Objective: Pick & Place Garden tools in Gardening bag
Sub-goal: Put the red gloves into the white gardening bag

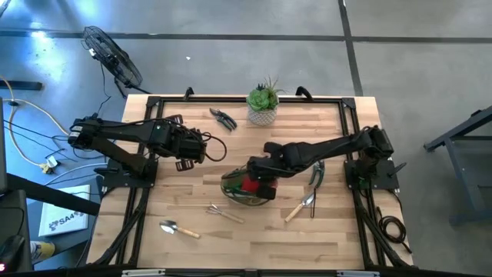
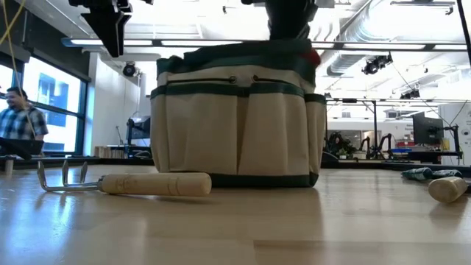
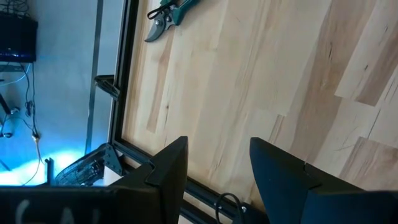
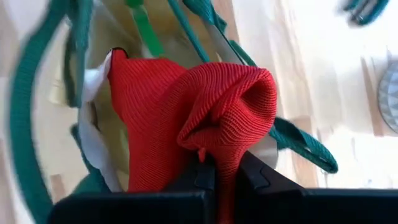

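Pinching a red glove (image 4: pixel 205 118) between nearly closed fingers, the right gripper (image 4: pixel 222 171) hung directly over the open mouth of the bag (image 1: pixel 247 192), so the glove lay just beyond the fingertips with the bag's lined inside straight past it. My judgement was that the drop needed only a release. Beside the bag lay a hand rake (image 2: pixel 125 182), a trowel (image 1: pixel 298 209) and a second trowel (image 1: pixel 177 228). Farther from the bag, toward the plant pot (image 1: pixel 263 104), sat the pruner (image 1: pixel 223 118). The left gripper (image 1: pixel 187 151) waited off to the bag's side, open and empty, nearer that pruner than the right arm.
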You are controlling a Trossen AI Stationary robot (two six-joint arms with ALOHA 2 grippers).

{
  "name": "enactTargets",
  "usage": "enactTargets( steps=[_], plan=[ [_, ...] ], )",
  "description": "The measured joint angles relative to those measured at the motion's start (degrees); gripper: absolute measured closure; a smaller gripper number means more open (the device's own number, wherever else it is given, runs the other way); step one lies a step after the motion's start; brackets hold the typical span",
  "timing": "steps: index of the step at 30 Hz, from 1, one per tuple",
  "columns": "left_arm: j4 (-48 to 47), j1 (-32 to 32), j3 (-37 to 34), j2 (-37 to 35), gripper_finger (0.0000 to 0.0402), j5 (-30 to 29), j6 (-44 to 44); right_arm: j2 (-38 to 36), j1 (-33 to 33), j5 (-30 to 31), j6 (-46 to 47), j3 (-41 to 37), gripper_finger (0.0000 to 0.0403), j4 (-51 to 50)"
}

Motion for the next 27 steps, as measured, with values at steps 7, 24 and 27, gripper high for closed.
enactTargets(
  steps=[7, 24, 27],
  plan=[
    [0.8, 0.0, 0.0, 0.0, 0.0235, 0.0, 0.0, 0.1, 0.1, -4.1, -5.0, 0.0, 0.0395, 6.9],
    [1.0, 0.0, 0.0, 0.0, 0.0235, 0.6, -0.1, 0.1, 0.1, -8.3, -9.1, 0.0, 0.0395, 13.2],
    [1.0, 0.0, 0.0, 0.0, 0.0235, 0.7, -0.1, 0.3, 0.1, -8.9, -9.5, 0.0, 0.0395, 13.8]
  ],
)
